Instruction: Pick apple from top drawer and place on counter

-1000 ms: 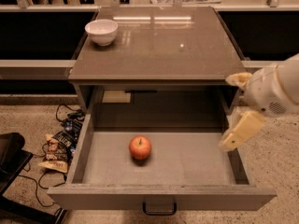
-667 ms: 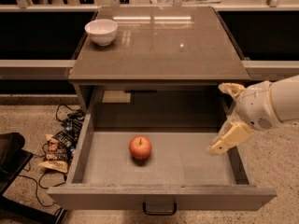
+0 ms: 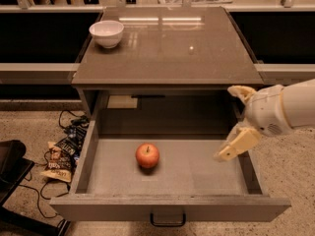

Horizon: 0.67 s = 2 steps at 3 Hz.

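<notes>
The apple [image 3: 147,155], small and red-orange with a short stem, lies on the grey floor of the open top drawer [image 3: 206,171], left of its middle. The drawer's dark handle [image 3: 168,221] shows on its front. The counter [image 3: 170,43] is the glossy brown-grey top above the drawer. My gripper [image 3: 226,123] comes in from the right, over the right side of the drawer and well to the right of the apple. It is open and empty, with one cream finger up near the counter's edge and the other down over the drawer floor.
A white bowl [image 3: 106,33] stands on the counter's back left corner. Snack bags and cables [image 3: 61,151] lie on the speckled floor left of the drawer, beside a dark object [image 3: 10,163]. A low ledge runs behind on both sides.
My gripper has moved left and slightly down, from outside the drawer's right wall to over its right side. The apple and bowl have not moved.
</notes>
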Available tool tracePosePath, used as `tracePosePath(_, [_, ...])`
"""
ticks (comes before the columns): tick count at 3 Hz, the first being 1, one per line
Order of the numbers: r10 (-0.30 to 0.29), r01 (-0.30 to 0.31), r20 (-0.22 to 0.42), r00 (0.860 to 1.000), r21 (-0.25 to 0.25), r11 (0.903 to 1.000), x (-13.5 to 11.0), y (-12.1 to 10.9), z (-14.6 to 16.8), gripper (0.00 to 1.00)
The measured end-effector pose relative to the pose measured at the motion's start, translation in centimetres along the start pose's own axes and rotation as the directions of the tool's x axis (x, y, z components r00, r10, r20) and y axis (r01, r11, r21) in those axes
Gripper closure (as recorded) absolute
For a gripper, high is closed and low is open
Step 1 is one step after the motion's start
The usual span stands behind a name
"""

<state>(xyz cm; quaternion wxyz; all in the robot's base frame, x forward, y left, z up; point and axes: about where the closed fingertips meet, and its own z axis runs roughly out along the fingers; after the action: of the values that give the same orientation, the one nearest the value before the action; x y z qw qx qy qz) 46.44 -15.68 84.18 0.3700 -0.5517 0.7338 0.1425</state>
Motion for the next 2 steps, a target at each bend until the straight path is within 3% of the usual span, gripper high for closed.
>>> tracePosePath(1, [0.014, -0.015, -0.019, 1.0, -0.037, 0.9992, 0.9, 1.4, 5.0, 0.0])
tracePosePath(2, [0.022, -0.03, -0.076, 0.997, -0.1, 0.9946, 2.3, 3.2, 12.9, 0.0])
